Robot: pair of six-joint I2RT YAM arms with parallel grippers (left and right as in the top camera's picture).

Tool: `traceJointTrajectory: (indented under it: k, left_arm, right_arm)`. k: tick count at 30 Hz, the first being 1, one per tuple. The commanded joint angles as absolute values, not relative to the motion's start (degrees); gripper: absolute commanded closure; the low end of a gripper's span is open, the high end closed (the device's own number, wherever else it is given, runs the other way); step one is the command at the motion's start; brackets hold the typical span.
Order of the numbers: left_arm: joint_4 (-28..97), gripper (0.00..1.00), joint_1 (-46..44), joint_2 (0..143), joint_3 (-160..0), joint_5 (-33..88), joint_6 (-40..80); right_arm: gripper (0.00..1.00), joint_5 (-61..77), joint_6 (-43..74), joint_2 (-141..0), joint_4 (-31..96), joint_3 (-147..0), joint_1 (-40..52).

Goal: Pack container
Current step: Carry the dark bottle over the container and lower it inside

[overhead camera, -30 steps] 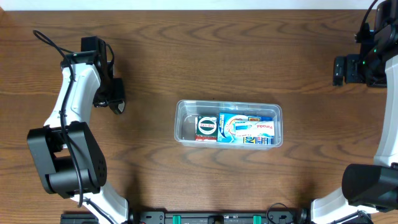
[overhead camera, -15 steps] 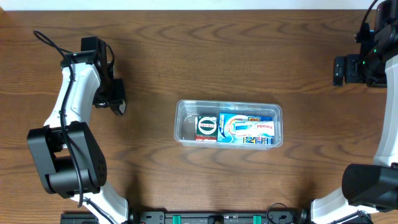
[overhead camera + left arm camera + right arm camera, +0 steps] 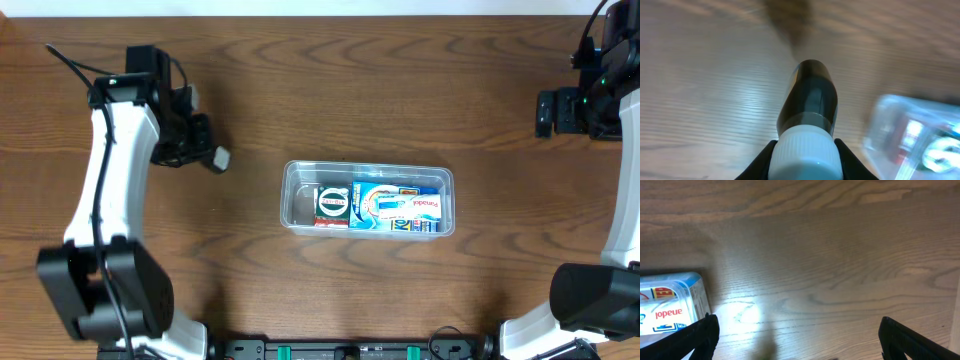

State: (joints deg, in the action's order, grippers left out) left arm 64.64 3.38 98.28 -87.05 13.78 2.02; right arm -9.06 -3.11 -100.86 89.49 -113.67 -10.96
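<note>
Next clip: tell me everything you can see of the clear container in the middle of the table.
The container is a shallow tub of clear plastic, rectangular with rounded corners and a rim, with no lid on it. It sits flat on the wooden table near the centre, its long side running left to right. Inside lie a dark box with a round logo and, beside it, a blue-and-white box. The left end is bare. Nothing else touches it.

The counter (image 3: 320,90) is brown wood with visible grain and a low sheen. The container (image 3: 368,165) is clear glossy plastic, and the boxes (image 3: 395,205) look like smooth printed card. The bottle (image 3: 809,100) is dark and shiny, its white cap (image 3: 804,152) ribbed plastic.
</note>
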Motion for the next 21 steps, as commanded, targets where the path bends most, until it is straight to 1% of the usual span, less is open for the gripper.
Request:
traceJointTrajectory:
  k: [1, 5, 12, 18, 21]
  left_arm:
    - [65.1, 0.73, -0.2, 92.5, -89.1, 19.8, 5.0]
    - [65.1, 0.73, -4.7, 87.4, -89.3, 20.1, 5.9]
    - [65.3, 0.73, -11.8, 81.0, -89.4, 19.6, 13.1]
    - [67.3, 0.73, -18.7, 81.8, -89.1, 9.8, 18.4]
    - [67.5, 0.73, -22.1, 82.9, -89.0, 7.4, 19.1]
  right_arm:
    - [0.01, -9.6, -2.4, -100.0, 89.5, -114.3, -11.2]
    - [0.01, -9.6, -2.4, -100.0, 89.5, -114.3, -11.2]
    - [0.01, -9.6, -2.4, -100.0, 89.5, -114.3, -11.2]
    - [0.01, -9.6, -2.4, -100.0, 89.5, -114.3, -11.2]
    - [0.01, -9.6, -2.4, -100.0, 89.5, -114.3, -11.2]
